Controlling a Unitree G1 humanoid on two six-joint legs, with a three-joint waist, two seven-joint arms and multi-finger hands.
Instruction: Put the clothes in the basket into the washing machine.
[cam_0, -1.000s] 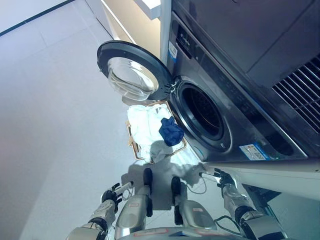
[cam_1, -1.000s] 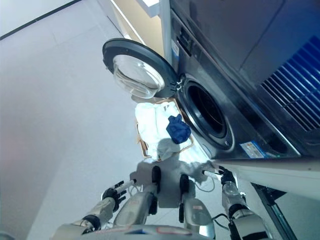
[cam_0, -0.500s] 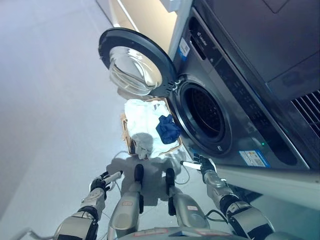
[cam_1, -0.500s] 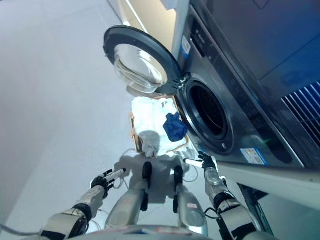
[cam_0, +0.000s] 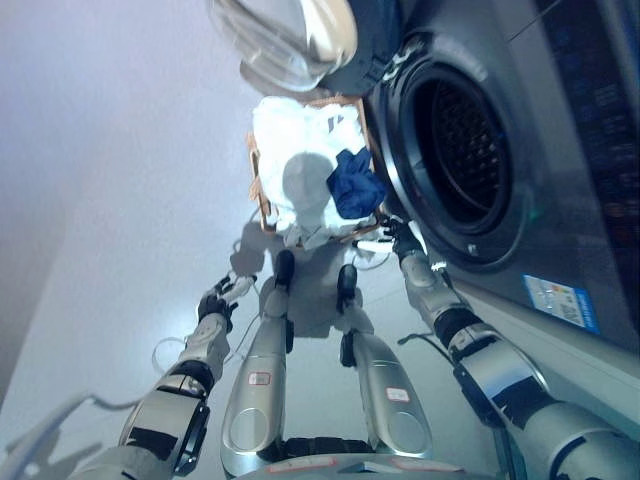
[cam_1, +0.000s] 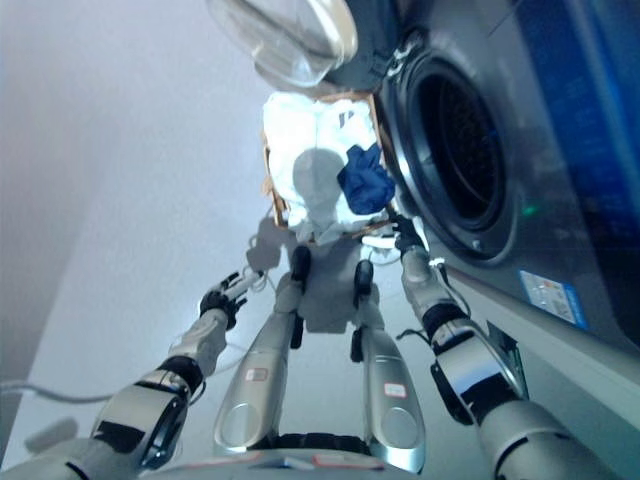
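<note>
A wicker basket (cam_0: 258, 196) stands on the floor in front of the washing machine, filled with white clothes (cam_0: 292, 128). A dark blue cloth (cam_0: 356, 186) lies on top at its right side. The washing machine's drum opening (cam_0: 462, 148) is just right of the basket, and its round door (cam_0: 292, 38) is swung open above it. My right hand (cam_0: 396, 233) reaches to the basket's near right corner, just below the blue cloth, fingers relaxed and holding nothing. My left hand (cam_0: 219, 301) hangs open over the floor, short of the basket's near left corner.
The washing machine's dark front panel (cam_1: 560, 200) fills the right side. Pale floor (cam_0: 110, 200) stretches to the left of the basket. The open door overhangs the basket's far end.
The camera has tipped down and closer to the basket. Both arms have stretched forward, and the right hand has come up to the basket's near right corner.
</note>
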